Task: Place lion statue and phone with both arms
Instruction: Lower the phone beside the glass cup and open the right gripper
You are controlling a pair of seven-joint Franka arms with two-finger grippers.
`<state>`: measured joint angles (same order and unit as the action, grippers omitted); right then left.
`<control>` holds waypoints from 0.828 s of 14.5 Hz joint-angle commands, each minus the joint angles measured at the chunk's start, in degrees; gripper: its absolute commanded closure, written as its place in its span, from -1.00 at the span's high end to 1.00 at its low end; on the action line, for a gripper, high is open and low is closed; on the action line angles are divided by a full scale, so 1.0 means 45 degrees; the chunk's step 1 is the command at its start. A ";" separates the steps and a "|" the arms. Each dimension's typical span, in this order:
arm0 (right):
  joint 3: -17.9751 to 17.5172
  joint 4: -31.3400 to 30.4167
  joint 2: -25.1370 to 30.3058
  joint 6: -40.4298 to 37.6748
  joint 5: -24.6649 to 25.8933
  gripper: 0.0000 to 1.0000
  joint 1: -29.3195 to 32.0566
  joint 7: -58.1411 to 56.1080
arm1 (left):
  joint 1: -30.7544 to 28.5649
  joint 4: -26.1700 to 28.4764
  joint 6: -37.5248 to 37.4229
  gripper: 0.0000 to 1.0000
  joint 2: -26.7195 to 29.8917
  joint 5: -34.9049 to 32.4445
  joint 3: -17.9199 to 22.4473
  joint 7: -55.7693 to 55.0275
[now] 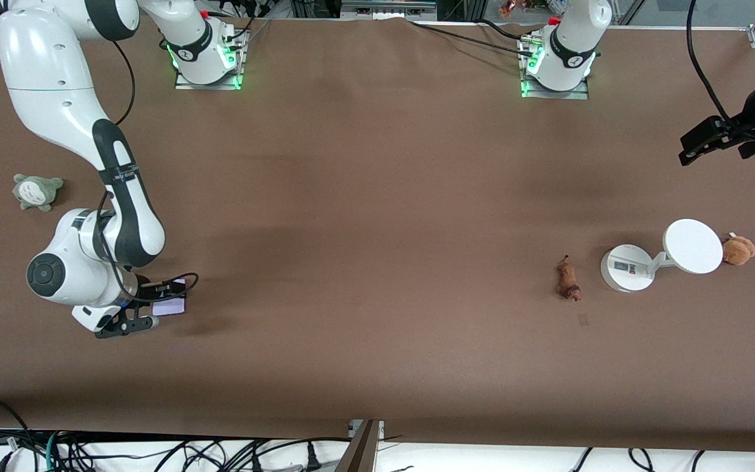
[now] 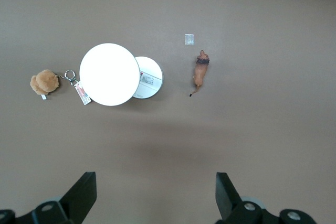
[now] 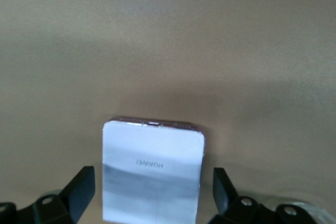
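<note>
The phone (image 1: 174,307), a pale lavender-white slab, lies flat on the brown table near the right arm's end. My right gripper (image 1: 158,305) is low over it and open. In the right wrist view the phone (image 3: 152,177) lies between the two fingers, with a gap on each side of it. The lion statue (image 1: 568,280), small and orange-brown, lies on the table toward the left arm's end; it also shows in the left wrist view (image 2: 200,69). My left gripper (image 1: 695,145) is open and empty, held high near the table's edge at the left arm's end, its fingers (image 2: 84,192) wide apart.
A white stand (image 1: 626,267) with a round disc (image 1: 693,246) stands beside the lion statue. A brown plush toy (image 1: 738,250) lies next to the disc. A grey plush toy (image 1: 37,191) lies at the right arm's end. A small square mark (image 1: 583,319) is on the table.
</note>
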<state>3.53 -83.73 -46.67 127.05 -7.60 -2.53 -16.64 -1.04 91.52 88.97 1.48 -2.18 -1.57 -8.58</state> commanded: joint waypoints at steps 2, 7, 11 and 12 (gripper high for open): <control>0.0132 0.0012 0.1344 -0.1881 -0.0050 0.98 0.0093 -0.0131 | -0.0082 -0.0024 0.0051 1.00 -0.0093 0.0230 0.0018 -0.0104; 0.0172 0.0012 0.3335 -0.4790 0.0085 0.98 0.0073 -0.0034 | -0.0101 -0.0122 0.0755 1.00 -0.0366 0.0170 0.0017 -0.0124; 0.0152 0.0012 0.6263 -0.8091 0.0923 0.98 0.0054 0.0376 | -0.0238 -0.0258 0.1224 1.00 -0.0697 0.0113 -0.0021 -0.0124; 0.0152 0.0012 0.6791 -0.8522 0.1042 0.98 0.0054 0.0376 | -0.0218 -0.0375 0.1185 1.00 -0.0854 0.0074 -0.0079 -0.0124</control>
<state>4.52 -81.58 -22.64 92.59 -4.71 -2.43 -15.90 -1.70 91.50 94.35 -0.80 -2.09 -1.46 -8.76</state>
